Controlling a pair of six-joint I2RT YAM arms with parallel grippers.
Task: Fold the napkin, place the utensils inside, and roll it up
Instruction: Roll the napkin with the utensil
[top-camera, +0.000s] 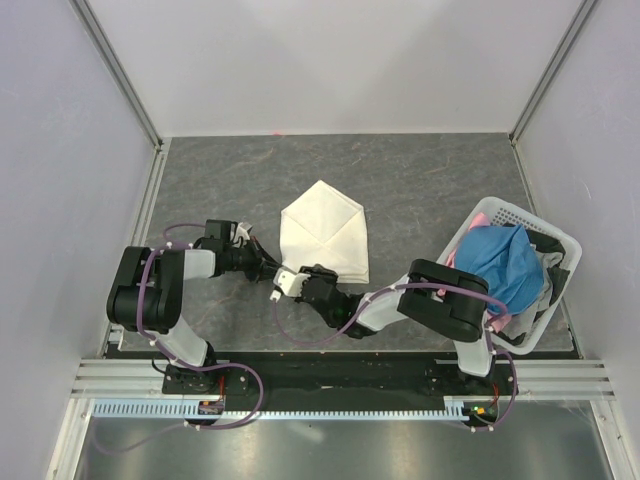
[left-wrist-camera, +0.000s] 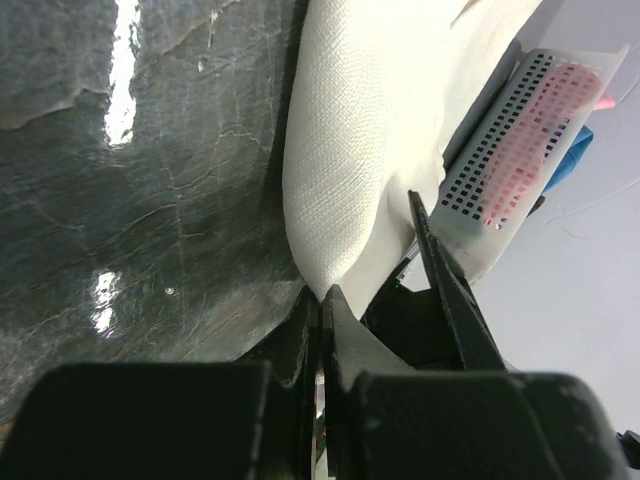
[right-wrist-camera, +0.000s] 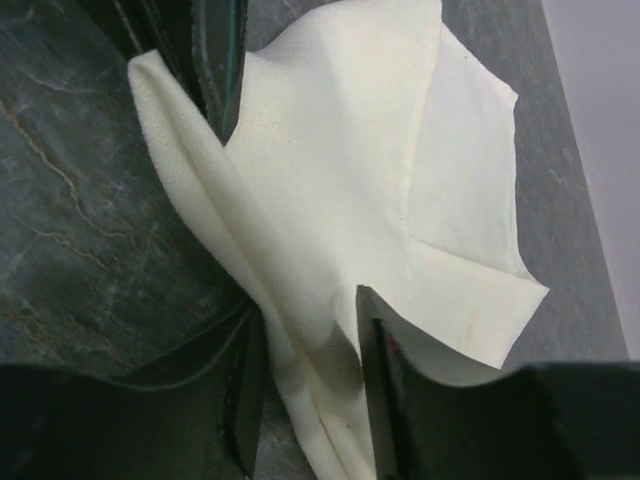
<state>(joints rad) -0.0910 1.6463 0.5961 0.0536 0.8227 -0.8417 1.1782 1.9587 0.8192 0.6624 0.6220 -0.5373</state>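
Observation:
The cream-white napkin (top-camera: 322, 232) lies partly folded on the grey table, flaps turned in toward its middle. My left gripper (top-camera: 268, 268) is shut on the napkin's near-left corner; in the left wrist view its jaws (left-wrist-camera: 322, 293) pinch the cloth (left-wrist-camera: 350, 130) tightly. My right gripper (top-camera: 285, 282) is right beside it at the same corner. In the right wrist view its jaws (right-wrist-camera: 305, 315) stand apart with a fold of the napkin (right-wrist-camera: 350, 170) running between them. No black utensil shows in any view.
A white perforated basket (top-camera: 560, 290) stands at the table's right edge, holding a blue cloth (top-camera: 505, 260) and a pink cloth (top-camera: 479, 216). It also shows in the left wrist view (left-wrist-camera: 500, 170). White walls with metal rails enclose the table.

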